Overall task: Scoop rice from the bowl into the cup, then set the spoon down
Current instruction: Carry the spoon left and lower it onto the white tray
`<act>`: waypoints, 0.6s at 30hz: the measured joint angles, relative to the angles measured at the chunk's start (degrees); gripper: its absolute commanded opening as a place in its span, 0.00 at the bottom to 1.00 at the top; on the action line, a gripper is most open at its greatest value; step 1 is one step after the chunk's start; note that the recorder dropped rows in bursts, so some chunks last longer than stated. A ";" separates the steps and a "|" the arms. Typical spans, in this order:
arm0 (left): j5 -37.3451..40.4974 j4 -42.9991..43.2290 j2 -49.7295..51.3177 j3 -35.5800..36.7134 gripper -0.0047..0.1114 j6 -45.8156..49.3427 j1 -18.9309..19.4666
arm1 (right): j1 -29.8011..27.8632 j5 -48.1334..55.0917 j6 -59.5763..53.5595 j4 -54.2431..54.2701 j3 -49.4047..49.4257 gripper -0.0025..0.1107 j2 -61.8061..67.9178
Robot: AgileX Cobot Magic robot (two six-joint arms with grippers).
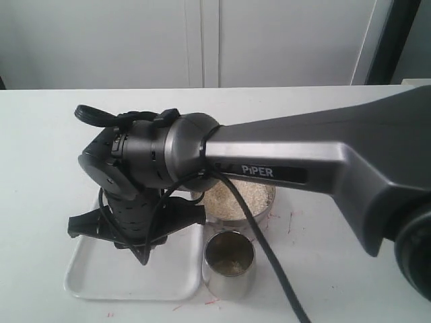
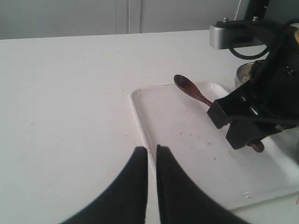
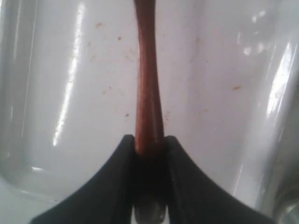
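Note:
My right gripper (image 3: pixel 149 140) is shut on the handle of the reddish-brown wooden spoon (image 3: pixel 148 93), low over a white tray (image 1: pixel 101 269). In the left wrist view the spoon (image 2: pixel 191 91) lies along the tray (image 2: pixel 187 154), its oval head on or just above the tray floor, with the right gripper (image 2: pixel 243 135) clamped near the handle's end. The steel bowl (image 1: pixel 269 212) holds a heap of rice (image 1: pixel 232 198) and is partly hidden by the right arm. In front of it stands the steel cup (image 1: pixel 229 266), with some rice inside. My left gripper (image 2: pixel 151 149) is slightly open and empty over the tray's edge.
The right arm (image 1: pixel 303 161) stretches across the middle of the table from the right and hides much of the bowl. A black cable (image 1: pixel 269 256) hangs from it past the cup. The table's far edge meets a white wall.

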 measured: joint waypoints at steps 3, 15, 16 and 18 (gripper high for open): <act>0.00 0.00 0.00 0.00 0.16 0.00 0.00 | 0.00 0.60 -0.64 0.00 -0.10 0.02 0.40; 0.00 0.00 0.00 0.00 0.16 0.00 0.00 | 0.00 2.55 -2.09 1.24 -0.10 0.02 2.09; 0.00 0.00 0.00 0.00 0.16 0.00 0.00 | 0.00 2.45 -2.19 1.24 -0.10 0.02 2.09; 0.00 0.00 0.00 0.00 0.16 0.00 0.00 | 0.00 1.95 -2.19 1.24 -0.10 0.02 2.09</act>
